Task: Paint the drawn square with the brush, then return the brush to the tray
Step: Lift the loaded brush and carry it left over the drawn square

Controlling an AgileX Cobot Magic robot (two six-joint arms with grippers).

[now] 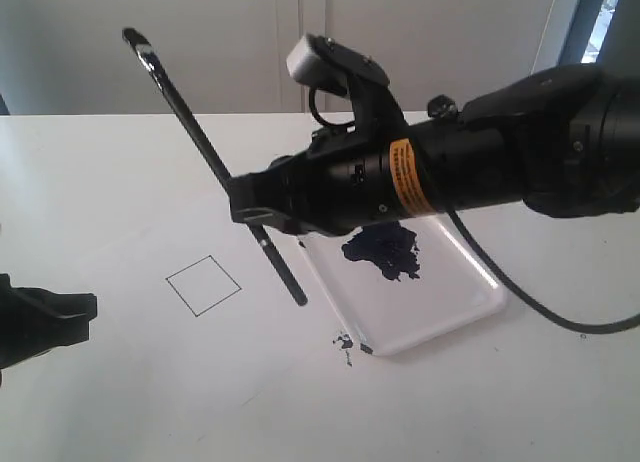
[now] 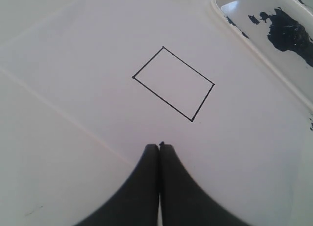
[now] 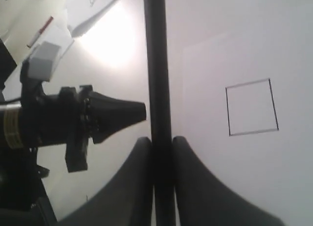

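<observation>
The brush (image 1: 200, 142) slants steeply in the air, its silver ferrule and bristle tip high at the upper left and its plain handle end low, near the tray. My right gripper (image 1: 250, 207) is shut on the black handle, which runs between both fingers in the right wrist view (image 3: 156, 64). The drawn square (image 1: 204, 284) lies on white paper left of the brush, its inside plain white (image 2: 173, 84) (image 3: 252, 107). The tray (image 1: 470, 312) sits under the right arm and holds a blue-black paint puddle (image 1: 385, 252). My left gripper (image 2: 160, 146) hovers high near the square, shut and empty.
Small dark paint spatters (image 1: 345, 340) mark the paper beside the tray's near corner. A black cable (image 1: 560, 317) loops from the right arm over the table. The left arm's body (image 3: 73, 118) shows in the right wrist view, with loose papers (image 3: 93, 6) behind it.
</observation>
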